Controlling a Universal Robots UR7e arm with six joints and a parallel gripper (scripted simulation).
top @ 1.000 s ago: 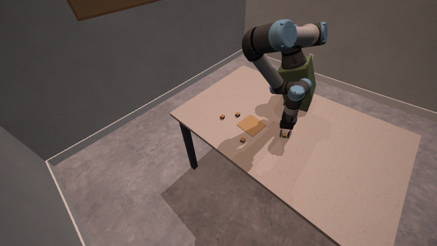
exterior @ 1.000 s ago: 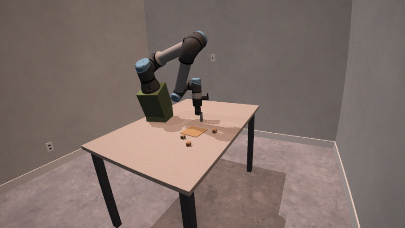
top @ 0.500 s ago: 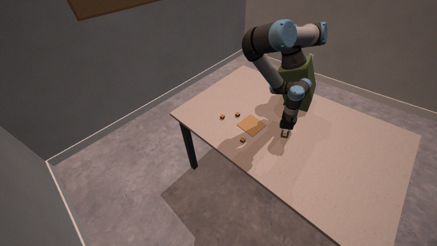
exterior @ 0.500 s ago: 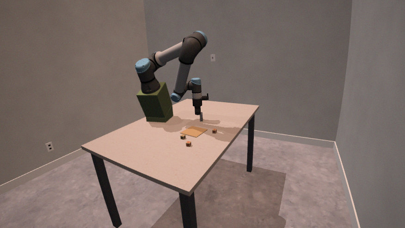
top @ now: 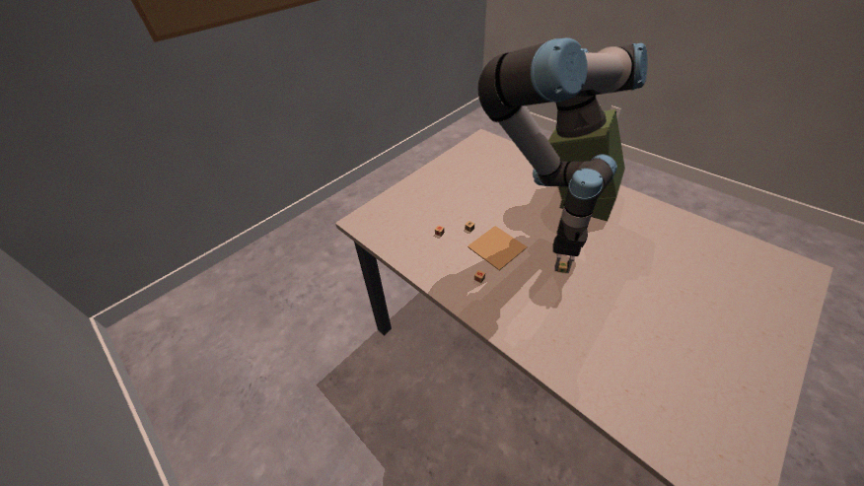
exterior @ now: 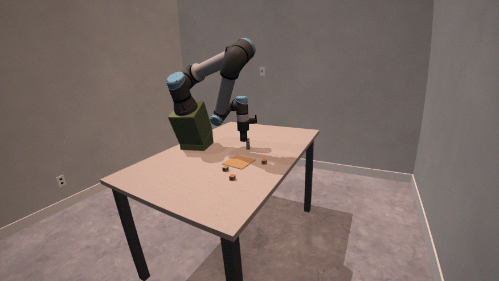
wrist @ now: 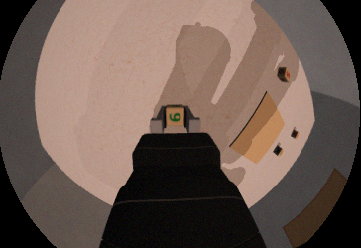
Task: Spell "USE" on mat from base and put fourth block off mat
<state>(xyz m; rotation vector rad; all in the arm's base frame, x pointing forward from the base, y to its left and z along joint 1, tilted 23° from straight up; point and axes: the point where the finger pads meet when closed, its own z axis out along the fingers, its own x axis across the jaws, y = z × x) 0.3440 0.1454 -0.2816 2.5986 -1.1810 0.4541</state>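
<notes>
My gripper (top: 563,263) (exterior: 247,145) (wrist: 175,112) points down at the table, its fingers against two opposite sides of a wooden block (top: 563,267) (wrist: 175,117). That block has a green character on top, like a 6 or G; I cannot tell which. The tan mat (top: 506,254) (exterior: 238,162) (wrist: 263,147) lies flat, bearing no block. A block with a red mark (top: 479,277) (exterior: 264,161) (wrist: 284,74) lies off it, toward the long table edge. Another red-marked block (top: 439,231) (exterior: 232,177) (wrist: 295,134) and a dark-marked block (top: 469,226) (exterior: 225,168) (wrist: 278,150) lie beyond the mat. Their letters are unreadable.
The green robot pedestal (top: 583,153) (exterior: 191,129) stands at the back edge of the table (top: 700,302) (exterior: 165,186). Arm shadows fall across the mat and the table around it. The red-marked block beside the mat is near the long table edge.
</notes>
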